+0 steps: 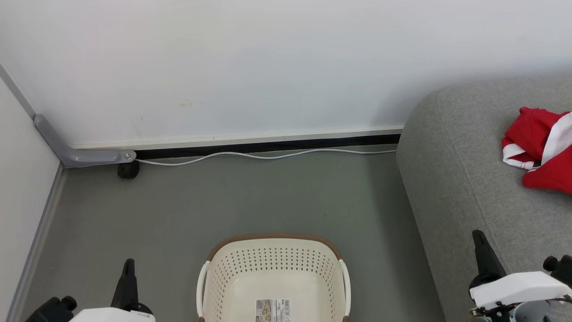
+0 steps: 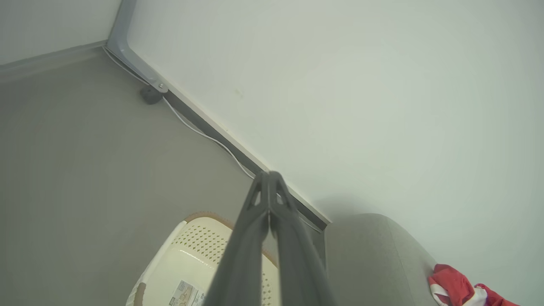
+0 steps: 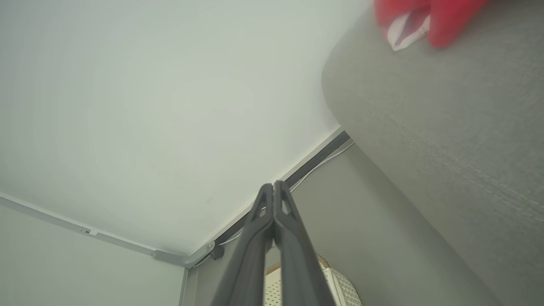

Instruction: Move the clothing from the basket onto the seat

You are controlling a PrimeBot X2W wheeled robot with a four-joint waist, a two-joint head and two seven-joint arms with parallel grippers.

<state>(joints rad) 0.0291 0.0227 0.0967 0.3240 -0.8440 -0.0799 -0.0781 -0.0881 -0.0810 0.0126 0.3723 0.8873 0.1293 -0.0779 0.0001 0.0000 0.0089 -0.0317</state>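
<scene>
Clothing (image 1: 543,150) lies on the seat (image 1: 456,179) — well beyond the right end effector (image 1: 479,239), fingers together.

Head camera looks down on basket (image 1: 272,261) and seat (image 1: 464,188); both wrist cameras (tilted, seemingly lower) share them.

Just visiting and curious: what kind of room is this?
Probably a mocked-up living-room corner: a grey sofa with red clothing on it, a laundry basket on the grey floor, plain white walls.

red clothing (image 1: 543,150) on seat (image 1: 451,179), bare basket (image 1: 272,264)
</scene>
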